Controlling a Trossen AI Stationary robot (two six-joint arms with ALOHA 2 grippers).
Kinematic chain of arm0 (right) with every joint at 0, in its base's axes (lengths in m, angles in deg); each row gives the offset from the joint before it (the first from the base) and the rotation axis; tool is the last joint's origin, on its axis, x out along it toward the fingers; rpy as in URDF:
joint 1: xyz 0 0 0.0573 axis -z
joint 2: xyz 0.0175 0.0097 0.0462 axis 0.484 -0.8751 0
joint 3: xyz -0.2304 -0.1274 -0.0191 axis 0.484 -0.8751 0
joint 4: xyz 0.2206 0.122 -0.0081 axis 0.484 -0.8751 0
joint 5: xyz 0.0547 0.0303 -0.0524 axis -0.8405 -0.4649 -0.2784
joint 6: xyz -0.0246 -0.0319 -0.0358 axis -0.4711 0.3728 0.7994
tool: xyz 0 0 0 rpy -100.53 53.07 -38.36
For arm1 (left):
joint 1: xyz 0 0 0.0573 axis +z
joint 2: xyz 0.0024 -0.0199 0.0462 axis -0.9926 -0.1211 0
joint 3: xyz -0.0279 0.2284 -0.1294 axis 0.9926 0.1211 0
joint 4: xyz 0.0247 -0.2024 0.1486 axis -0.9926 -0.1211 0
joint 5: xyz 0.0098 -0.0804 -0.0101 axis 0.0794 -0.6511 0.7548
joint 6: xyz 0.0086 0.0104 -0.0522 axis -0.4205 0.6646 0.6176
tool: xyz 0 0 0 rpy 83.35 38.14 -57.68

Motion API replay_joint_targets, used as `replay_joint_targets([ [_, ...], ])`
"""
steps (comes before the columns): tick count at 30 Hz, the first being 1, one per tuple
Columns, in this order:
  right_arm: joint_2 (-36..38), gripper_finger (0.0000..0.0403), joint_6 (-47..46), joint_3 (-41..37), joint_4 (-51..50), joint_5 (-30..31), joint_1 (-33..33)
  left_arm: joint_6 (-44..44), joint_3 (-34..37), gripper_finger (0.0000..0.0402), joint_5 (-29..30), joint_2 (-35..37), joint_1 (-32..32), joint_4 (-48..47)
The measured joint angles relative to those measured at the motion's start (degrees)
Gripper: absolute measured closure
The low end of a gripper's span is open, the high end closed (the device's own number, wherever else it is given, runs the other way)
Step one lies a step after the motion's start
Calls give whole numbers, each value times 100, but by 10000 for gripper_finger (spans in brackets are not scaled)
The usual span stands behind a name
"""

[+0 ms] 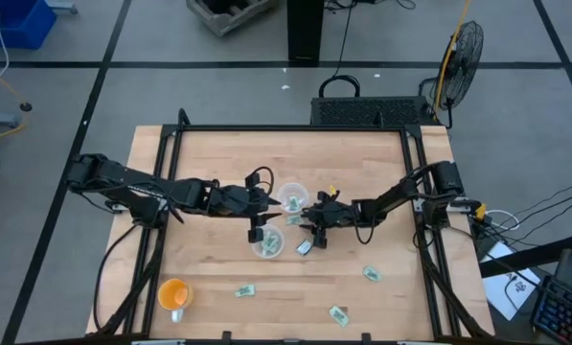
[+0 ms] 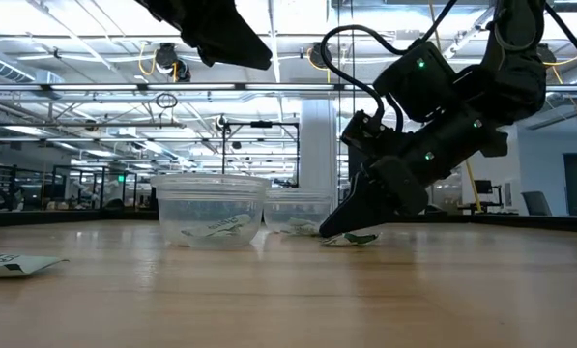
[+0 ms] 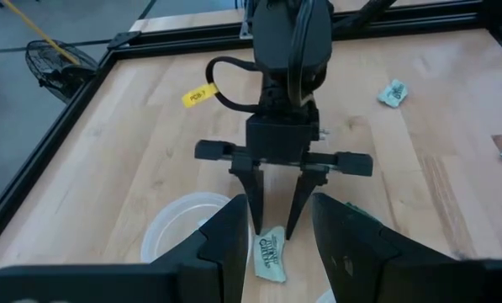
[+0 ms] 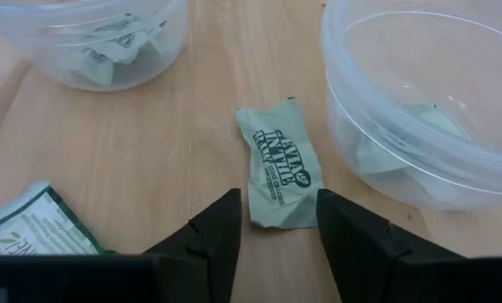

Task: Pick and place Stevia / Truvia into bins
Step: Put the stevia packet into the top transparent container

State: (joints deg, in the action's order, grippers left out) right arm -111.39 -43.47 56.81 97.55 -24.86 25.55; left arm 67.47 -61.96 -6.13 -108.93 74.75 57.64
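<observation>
Two clear cups hold green-and-white packets: the near cup [image 1: 267,244] [image 2: 211,208] [image 4: 91,42] and the far cup [image 1: 292,198] [image 3: 183,227] [image 4: 427,109]. One packet [image 1: 293,219] [image 3: 267,252] [image 4: 280,164] lies flat on the table between them. My right gripper [image 1: 309,223] [image 3: 274,229] [image 4: 276,227] is open and tipped down, its fingertips either side of that packet's end. My left gripper [image 1: 257,231] [image 3: 280,244] is open and empty, hovering high by the near cup and facing the right gripper. A second packet [image 1: 305,247] [image 4: 32,223] lies just beside the near cup. My right gripper slants down from the table's right, one fingertip [image 4: 225,223] on each long side of the packet's near end [image 4: 280,215]. The packet lies flat on the wood. Whether the fingertips touch it I cannot tell.
Loose packets lie on the near half of the table [image 1: 244,290] [image 1: 338,314] [image 1: 371,274], one showing in the low view [image 2: 13,263]. An orange cup [image 1: 174,294] stands near the near-left corner. Black rails [image 1: 161,192] frame the table's edges.
</observation>
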Motion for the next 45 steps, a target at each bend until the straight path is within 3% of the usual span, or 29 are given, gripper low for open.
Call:
replay_joint_targets([
  [15, 2, 394, -104, -2, -77, -1, 2, 0, 0, 261, 0, 0, 0, -4],
  [18, -2, 399, -107, -16, 155, -84, -5, 0, 0, 261, 0, 0, 0, -4],
  [21, 134, 398, -112, 0, 360, -566, -7, 0, 0, 261, 0, 0, 2, -7],
  [27, 885, 401, -38, 50, 371, -1179, -130, 1, 0, 261, -2, 0, 0, 3],
  [29, 1207, 402, 205, 59, 375, -919, -193, 1, 0, 261, 0, 0, 2, 13],
  [34, 1918, 402, 660, 78, -462, 626, -115, 2, 0, 261, -2, 0, 0, 27],
  [38, 2193, 402, -388, 462, -2149, 624, 254, 0, 0, 261, -5, 0, 2, 37],
  [40, 2175, 402, -428, 690, -2668, 610, 355, 0, 0, 261, -4, 0, 2, 66],
  [45, 1851, 403, -16, 1234, -2815, 432, 399, 2, 0, 261, -4, 0, 2, 173],
])
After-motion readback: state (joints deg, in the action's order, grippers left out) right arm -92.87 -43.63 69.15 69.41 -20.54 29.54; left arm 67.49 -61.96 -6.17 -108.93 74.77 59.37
